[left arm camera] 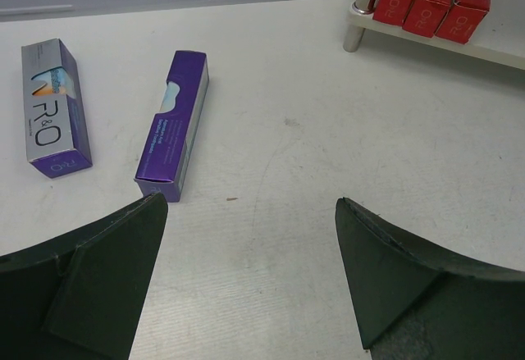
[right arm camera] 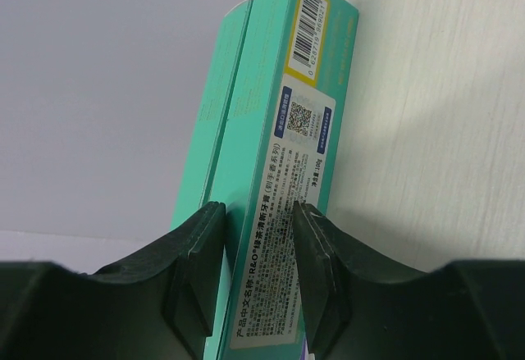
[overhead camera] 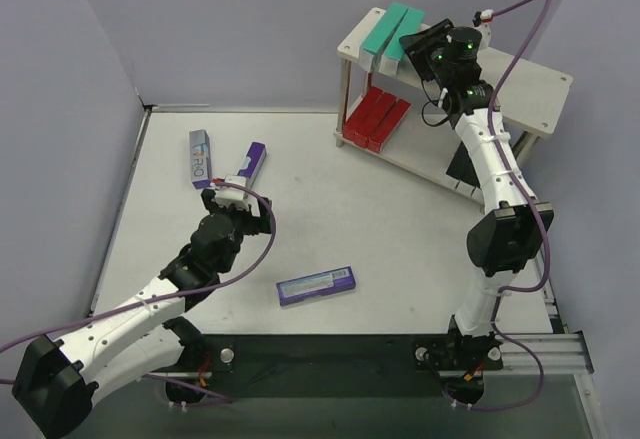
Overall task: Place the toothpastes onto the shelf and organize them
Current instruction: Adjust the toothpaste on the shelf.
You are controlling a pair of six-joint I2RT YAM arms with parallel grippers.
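Right end effector [right arm camera: 256,212] clamps teal carton [right arm camera: 283,97] — atop the shelf [right arm camera: 435,130]

Your rig sits on a white table [overhead camera: 330,219] with a fine, slightly grainy surface and a few tiny specks on it. Plain lavender-grey walls [overhead camera: 250,29] close it in at the back and on both sides. A thin metal edge [overhead camera: 122,209] runs down the table's left side, and a black strip [overhead camera: 320,351] runs along the near edge. The light is soft and even, with faint shadows.
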